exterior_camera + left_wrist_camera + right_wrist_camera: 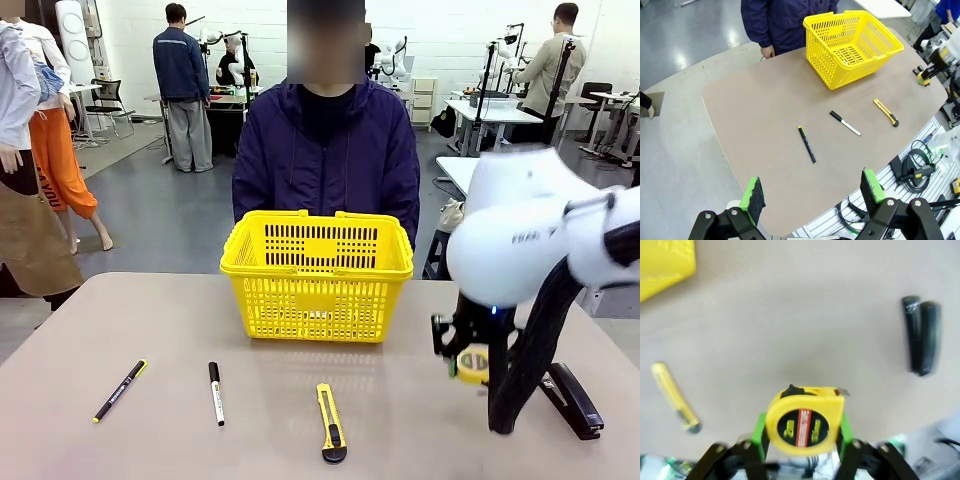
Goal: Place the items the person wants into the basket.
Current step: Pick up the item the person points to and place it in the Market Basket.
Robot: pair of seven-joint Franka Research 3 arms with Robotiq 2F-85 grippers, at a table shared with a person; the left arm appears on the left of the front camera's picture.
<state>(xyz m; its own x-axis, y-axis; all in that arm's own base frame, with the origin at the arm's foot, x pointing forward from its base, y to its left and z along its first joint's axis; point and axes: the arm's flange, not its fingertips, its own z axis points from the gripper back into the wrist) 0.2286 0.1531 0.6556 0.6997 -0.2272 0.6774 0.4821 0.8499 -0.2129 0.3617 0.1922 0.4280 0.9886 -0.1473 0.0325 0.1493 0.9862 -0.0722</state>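
Note:
My right gripper (801, 426) is shut on the yellow-and-black tape measure (804, 420), lifted above the table at the right; in the front view the tape measure (472, 364) hangs under the right wrist. The black stapler (574, 400) lies on the table just right of it, seen too as the stapler (921, 335). The black pen with yellow-green ends (120, 390) lies at front left. The yellow basket (317, 276) stands mid-table before the person (326, 150). High over the table's near edge, my left gripper (812, 192) is open with nothing in it.
A white marker with black cap (216, 393) and a yellow-and-black utility knife (331, 423) lie on the table in front of the basket. Cables hang beside the table's edge (915, 170). Other people and tables stand far behind.

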